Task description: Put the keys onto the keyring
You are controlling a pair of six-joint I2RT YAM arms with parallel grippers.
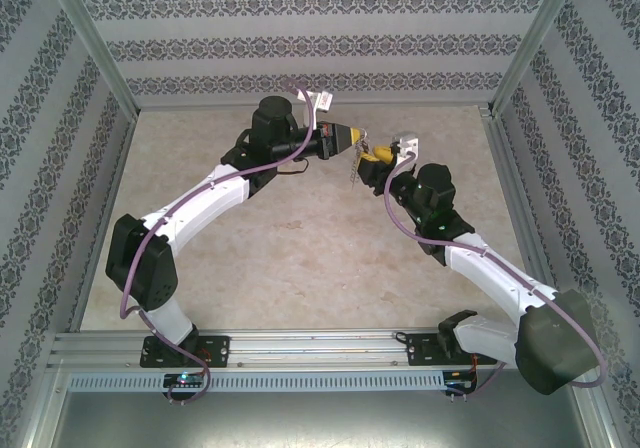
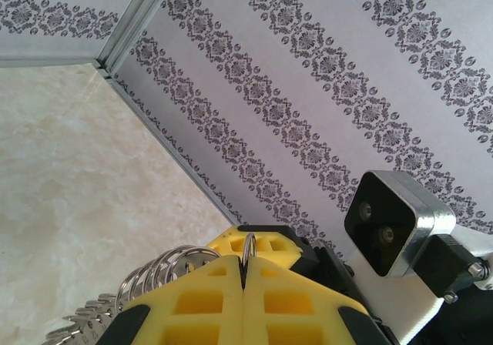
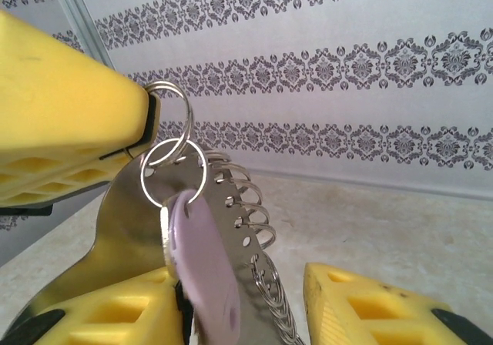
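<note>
- Top external view: both arms reach in over the middle of the bench (image 1: pixel 300 258), and their yellow tips meet well above it.
- The left claw (image 1: pixel 352 140) points right and the right claw (image 1: pixel 372 154) points left, almost touching.
- The keyring (image 1: pixel 353 171) hangs as a small silvery bundle just below where they meet, clear of the bench. The key is too small to make out here.
- Left wrist view: the left claw (image 2: pixel 243 272) has its fingers pressed together, pinching a small ring (image 2: pixel 249 246) that stands up from the seam.
- The keyring (image 2: pixel 158 272) shows as a row of wire loops curving off to the lower left.
- A yellow finger of the right claw (image 2: pixel 258 243) sits just behind the ring, and the right wrist's camera (image 2: pixel 389 222) is to the right.
- Right wrist view: the left claw (image 3: pixel 142 122) comes in from the upper left, nipping the small ring (image 3: pixel 166 86).
- A second ring (image 3: pixel 143 177) is linked through the small ring.
- Below the second ring hang the key (image 3: pixel 206 276), with its lilac head, and the keyring (image 3: pixel 131 222), a shiny flat piece edged with loops.
- The right claw (image 3: pixel 239 283) is spread. The key sits between its fingers, against the left one, with a clear gap to the right one.
</note>
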